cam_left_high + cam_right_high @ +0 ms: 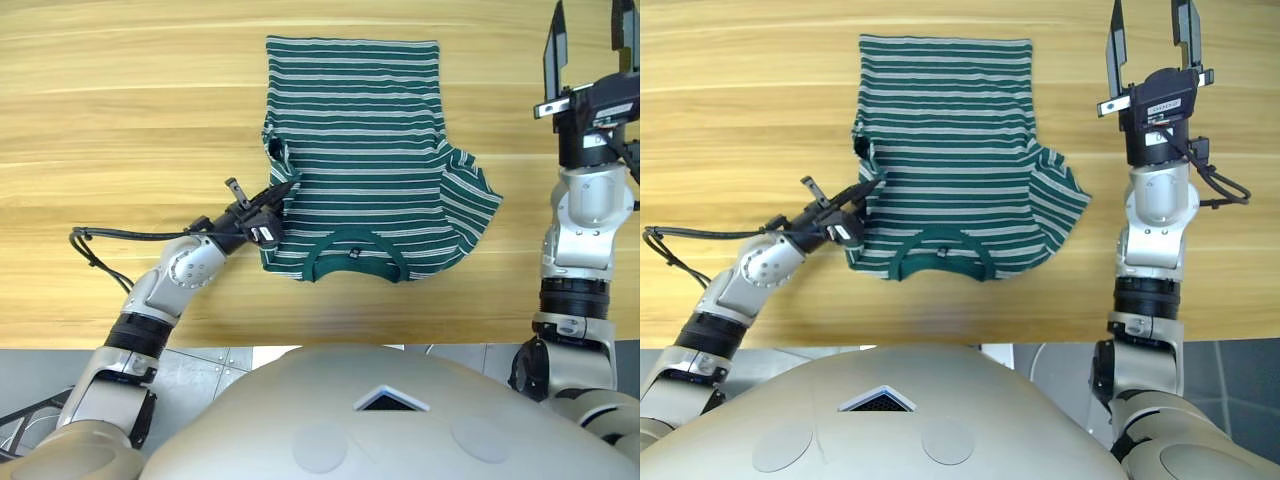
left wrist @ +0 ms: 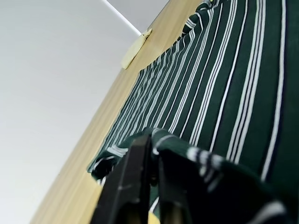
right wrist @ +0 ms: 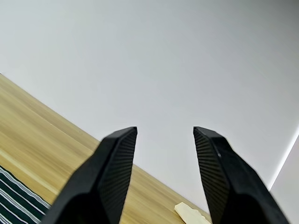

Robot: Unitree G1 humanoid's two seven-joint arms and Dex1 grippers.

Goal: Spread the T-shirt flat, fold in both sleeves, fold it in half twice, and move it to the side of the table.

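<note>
- Green-striped T-shirt (image 1: pixel 355 150): left gripper (image 1: pixel 280 192), jaws clamped on its left sleeve (image 1: pixel 274 148).
- Its right sleeve (image 1: pixel 472 200) sticks out toward the right gripper (image 1: pixel 1150 30), jaws open, well apart.

tabletop (image 1: pixel 130 120): light wood planks, grain running left-right | pale beige tag (image 2: pixel 135 49): stuck flat at the far tabletop edge | wall (image 3: pixel 163 56): plain white, behind | floor (image 1: pixel 200 360): grey tiles, near side
</note>
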